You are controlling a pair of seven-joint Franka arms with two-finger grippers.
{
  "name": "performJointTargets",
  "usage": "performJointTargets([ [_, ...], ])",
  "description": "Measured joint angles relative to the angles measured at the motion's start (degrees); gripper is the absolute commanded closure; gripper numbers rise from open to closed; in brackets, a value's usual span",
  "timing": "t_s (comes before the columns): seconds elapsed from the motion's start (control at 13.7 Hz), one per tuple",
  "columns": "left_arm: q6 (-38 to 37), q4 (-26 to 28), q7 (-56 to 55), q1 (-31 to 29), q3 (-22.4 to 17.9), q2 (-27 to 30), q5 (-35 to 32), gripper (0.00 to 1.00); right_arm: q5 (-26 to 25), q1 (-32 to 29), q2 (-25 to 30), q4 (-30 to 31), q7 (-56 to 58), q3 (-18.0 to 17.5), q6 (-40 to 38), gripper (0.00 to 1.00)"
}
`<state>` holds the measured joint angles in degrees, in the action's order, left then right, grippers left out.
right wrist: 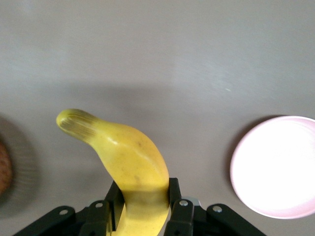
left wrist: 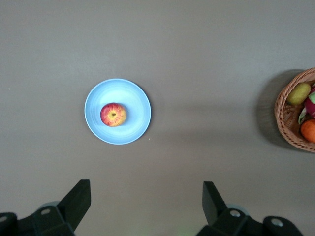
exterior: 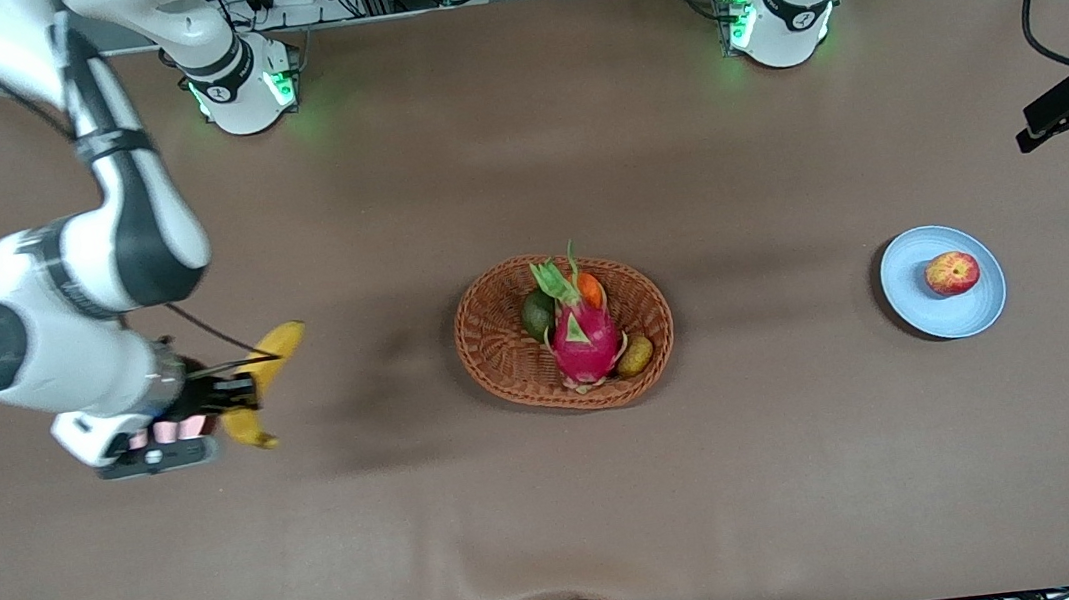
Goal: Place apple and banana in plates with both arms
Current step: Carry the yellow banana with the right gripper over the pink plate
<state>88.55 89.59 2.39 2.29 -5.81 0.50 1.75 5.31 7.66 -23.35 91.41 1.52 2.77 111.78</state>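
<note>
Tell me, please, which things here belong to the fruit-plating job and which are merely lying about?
Job: apple on the blue plate; banana held in the right gripper; pink plate; open left gripper.

Lying about: wicker basket, dragon fruit, small orange fruit.

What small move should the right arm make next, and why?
Probably carry the banana sideways until it hangs over the pink plate, then lower it. The right gripper is shut on the banana above bare table, with that plate off to one side. The apple already lies on the blue plate.
</note>
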Motion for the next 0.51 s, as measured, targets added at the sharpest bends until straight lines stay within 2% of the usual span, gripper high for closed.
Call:
performJointTargets([
  [0.29, -0.25, -1.45, -1.70, 0.18, 0.20, 0.06, 0.00, 0.00, -0.04, -9.50, 0.98, 5.35, 12.42, 0.06, -0.03, 0.86],
  [0.51, -1.29, -1.82, -1.85, 0.20, 0.25, 0.51, 0.00, 0.00, -0.04, -16.68, -0.64, 7.32, 20.92, 0.05, 0.12, 0.86],
])
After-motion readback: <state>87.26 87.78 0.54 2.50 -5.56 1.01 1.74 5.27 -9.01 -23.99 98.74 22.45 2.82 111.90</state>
